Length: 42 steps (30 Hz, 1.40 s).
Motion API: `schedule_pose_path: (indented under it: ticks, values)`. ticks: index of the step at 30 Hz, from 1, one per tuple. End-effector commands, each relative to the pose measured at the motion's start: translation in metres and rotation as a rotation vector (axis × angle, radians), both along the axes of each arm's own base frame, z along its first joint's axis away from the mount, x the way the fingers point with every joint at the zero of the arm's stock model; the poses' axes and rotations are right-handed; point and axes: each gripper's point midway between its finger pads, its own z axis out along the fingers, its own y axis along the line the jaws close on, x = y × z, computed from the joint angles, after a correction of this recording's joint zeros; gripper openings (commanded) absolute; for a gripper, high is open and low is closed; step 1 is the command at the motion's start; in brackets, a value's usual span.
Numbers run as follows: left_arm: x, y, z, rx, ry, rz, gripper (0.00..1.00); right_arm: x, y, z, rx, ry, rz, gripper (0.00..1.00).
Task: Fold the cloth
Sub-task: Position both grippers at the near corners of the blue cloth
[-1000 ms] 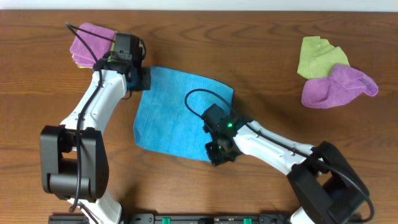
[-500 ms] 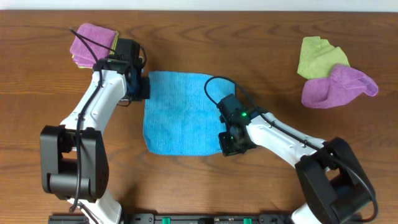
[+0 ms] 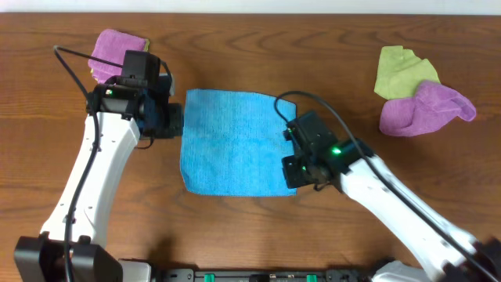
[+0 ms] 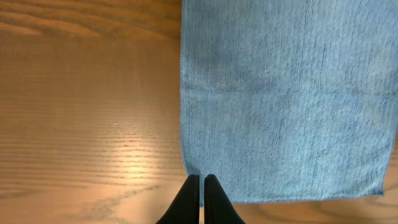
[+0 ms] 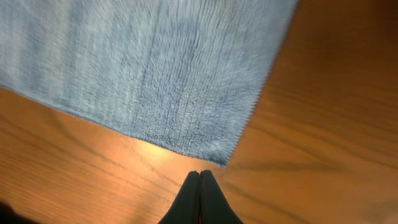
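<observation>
The blue cloth point(image 3: 233, 142) lies flat and spread open on the wooden table. It also shows in the left wrist view point(image 4: 286, 99) and the right wrist view point(image 5: 155, 68). My left gripper point(image 3: 176, 119) is at the cloth's left edge. Its fingers point(image 4: 201, 178) are shut, with their tips over a corner of the cloth, which lies flat. My right gripper point(image 3: 293, 174) is by the cloth's near right corner. Its fingers point(image 5: 199, 173) are shut and empty, just short of that corner.
A folded purple cloth point(image 3: 117, 48) lies at the far left behind my left arm. A crumpled green cloth point(image 3: 401, 70) and a crumpled purple cloth point(image 3: 427, 110) lie at the far right. Bare wood surrounds the blue cloth.
The blue cloth went from skewed to lying square and flat. My right gripper moved right to the cloth's near right corner. My left arm rose at the cloth's left edge.
</observation>
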Motion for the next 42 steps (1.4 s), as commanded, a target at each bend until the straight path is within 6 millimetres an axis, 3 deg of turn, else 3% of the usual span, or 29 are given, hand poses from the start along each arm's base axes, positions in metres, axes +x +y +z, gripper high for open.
schedule_pose_path:
  ticks: [1,5,7,9,15,21,25,30,34,39,42]
  values:
    - [-0.028,-0.003,-0.024,-0.037,0.082,0.026,0.06,-0.003,-0.022,0.001,-0.053,-0.010,-0.037,0.02]
    - [-0.067,-0.015,-0.055,-0.137,0.128,0.048,0.06,-0.014,-0.022,-0.018,0.041,0.068,-0.054,0.05]
    - [-0.083,-0.022,-0.066,-0.202,0.134,0.059,0.06,-0.018,-0.014,-0.024,0.135,0.099,-0.032,0.15]
    - [-0.093,-0.030,-0.075,-0.264,0.135,0.072,0.06,-0.019,-0.011,-0.028,0.200,0.116,-0.025,0.32]
    - [-0.114,-0.036,-0.100,-0.323,0.196,0.114,0.09,-0.023,-0.012,-0.031,0.236,0.136,-0.009,0.52]
    - [-0.122,-0.018,-0.121,-0.243,0.201,0.157,0.28,-0.033,-0.014,-0.050,0.337,0.195,-0.047,0.49]
    - [-0.115,-0.014,-0.121,-0.260,0.174,0.180,0.42,-0.036,-0.020,-0.054,0.372,0.210,-0.061,0.52]
    - [-0.104,-0.014,-0.121,-0.272,0.139,0.182,0.49,-0.037,-0.023,-0.058,0.392,0.217,-0.075,0.52]
    - [-0.100,-0.015,-0.130,-0.273,0.156,0.191,0.49,-0.037,-0.019,-0.062,0.417,0.235,-0.074,0.52]
    - [-0.100,-0.018,-0.140,-0.286,0.189,0.191,0.41,-0.037,-0.017,-0.070,0.455,0.287,-0.094,0.52]
    - [-0.100,-0.018,-0.141,-0.285,0.192,0.191,0.31,-0.039,-0.020,-0.077,0.457,0.321,-0.110,0.52]
